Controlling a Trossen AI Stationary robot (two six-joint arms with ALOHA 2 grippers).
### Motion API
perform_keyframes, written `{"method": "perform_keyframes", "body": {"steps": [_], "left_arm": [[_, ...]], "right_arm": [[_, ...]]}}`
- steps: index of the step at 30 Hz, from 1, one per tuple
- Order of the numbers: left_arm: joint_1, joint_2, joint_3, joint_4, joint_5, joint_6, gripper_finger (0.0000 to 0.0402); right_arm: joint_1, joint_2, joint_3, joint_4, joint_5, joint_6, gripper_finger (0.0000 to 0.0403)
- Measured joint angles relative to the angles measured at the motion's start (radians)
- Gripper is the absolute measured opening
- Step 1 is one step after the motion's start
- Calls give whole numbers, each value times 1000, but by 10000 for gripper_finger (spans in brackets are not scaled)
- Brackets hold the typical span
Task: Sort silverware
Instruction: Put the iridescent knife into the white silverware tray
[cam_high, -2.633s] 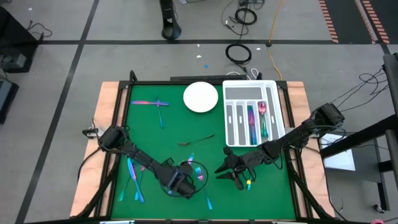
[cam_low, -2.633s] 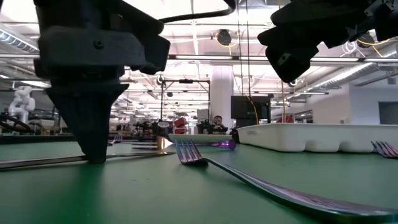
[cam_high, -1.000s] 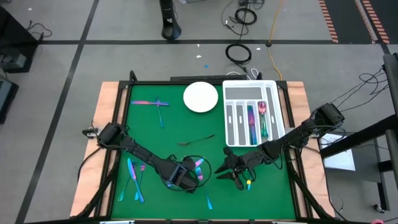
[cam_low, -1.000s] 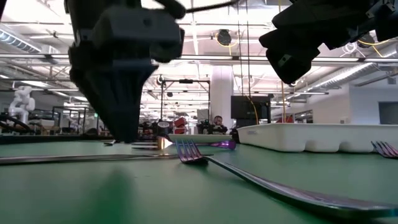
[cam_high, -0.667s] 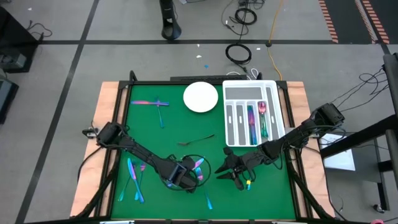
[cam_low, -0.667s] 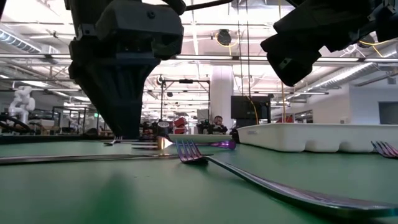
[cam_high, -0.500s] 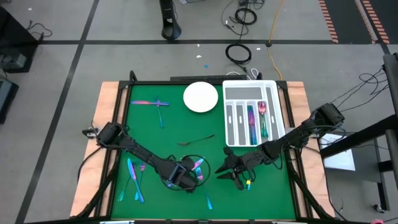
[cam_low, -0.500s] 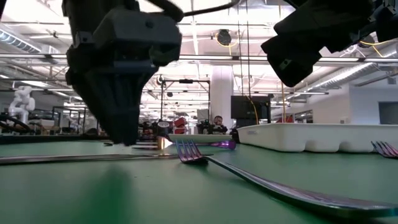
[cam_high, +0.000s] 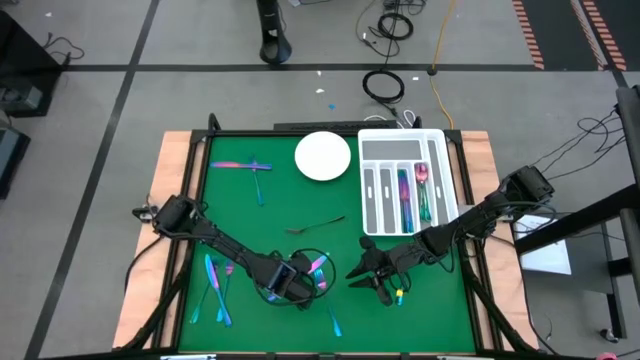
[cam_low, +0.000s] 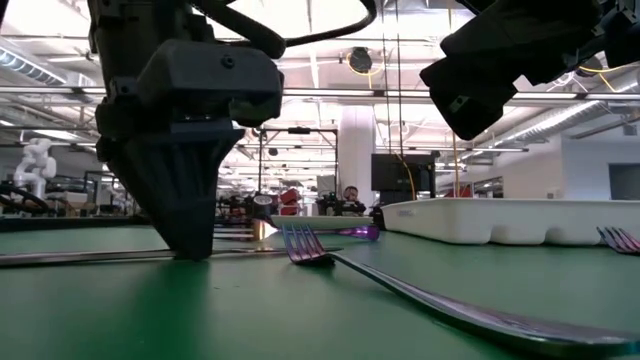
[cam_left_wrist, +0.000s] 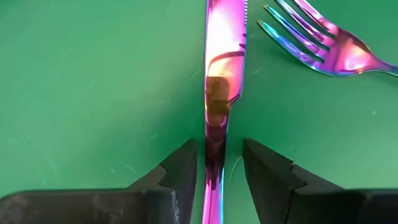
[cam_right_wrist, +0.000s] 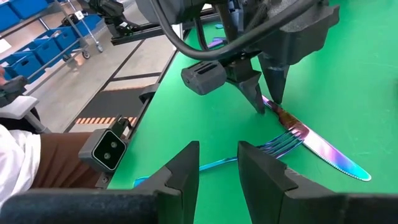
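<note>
- Robotics lab in a large industrial hall.
- Ceiling beams (cam_low: 330, 95) with strip lights overhead.
- Grey floor with loose cables (cam_high: 383, 85) and striped hazard tape (cam_high: 535, 35).
- Blue storage bins (cam_right_wrist: 28, 46) on racks.
- White humanoid robot (cam_low: 36, 160) far back.

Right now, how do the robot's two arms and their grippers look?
Both arms are dark and slim, with black cables along them. The left gripper tapers downward like a wedge. The right gripper has two black, angular fingers, and a yellow spot near its wrist in the high view.

Grey tiled floor (cam_high: 200, 40), coiled cables (cam_high: 381, 85); beyond table, open hall, ceiling strip lights (cam_low: 330, 95), white pillar (cam_low: 356, 150).
</note>
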Motion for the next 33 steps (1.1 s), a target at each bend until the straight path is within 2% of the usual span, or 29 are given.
{"method": "perform_keyframes", "body": {"steps": [12,33], "left_arm": [[10,1,-1,-22,7,16,83],[12,-30,-6,-26,-33,37,81]], "right_arm": [[0,0,0,0,0,0,100],[0,0,0,0,0,0,100]]}}
